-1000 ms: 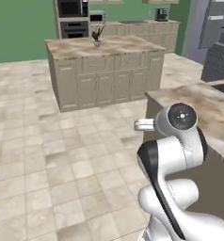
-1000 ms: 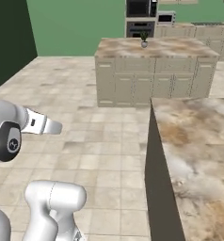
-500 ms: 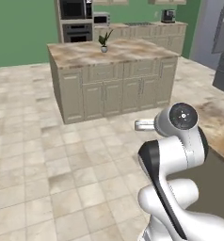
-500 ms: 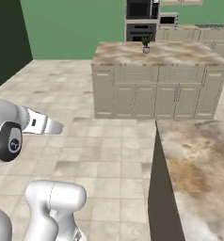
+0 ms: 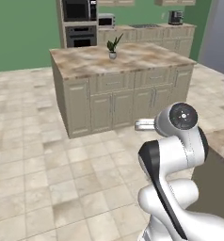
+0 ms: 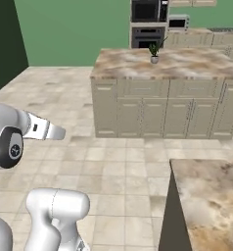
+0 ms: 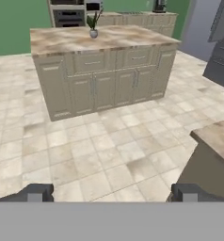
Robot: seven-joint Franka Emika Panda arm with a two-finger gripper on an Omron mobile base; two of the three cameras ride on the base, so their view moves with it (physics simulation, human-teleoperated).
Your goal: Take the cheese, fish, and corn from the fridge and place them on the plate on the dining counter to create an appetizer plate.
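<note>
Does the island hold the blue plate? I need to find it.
No, the island top carries just a small potted plant.

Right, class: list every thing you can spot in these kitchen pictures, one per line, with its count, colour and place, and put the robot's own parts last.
kitchen island: one, beige cabinets under a marbled brown top, middle of the tiled floor.
potted plant: one, green leaves in a small pale pot, on the island top.
wall ovens: a dark stacked pair, against the green back wall.
microwave: one, pale, on the back counter beside the ovens.
near counter: one, marbled brown top, dark side, close to the robot on its right.
fridge: one, grey, at the right edge of the hand view.
gripper: one, dark finger tips, open, holding nothing, over the floor.
arm: one, white with dark joints, lower right of the left base view.
</note>
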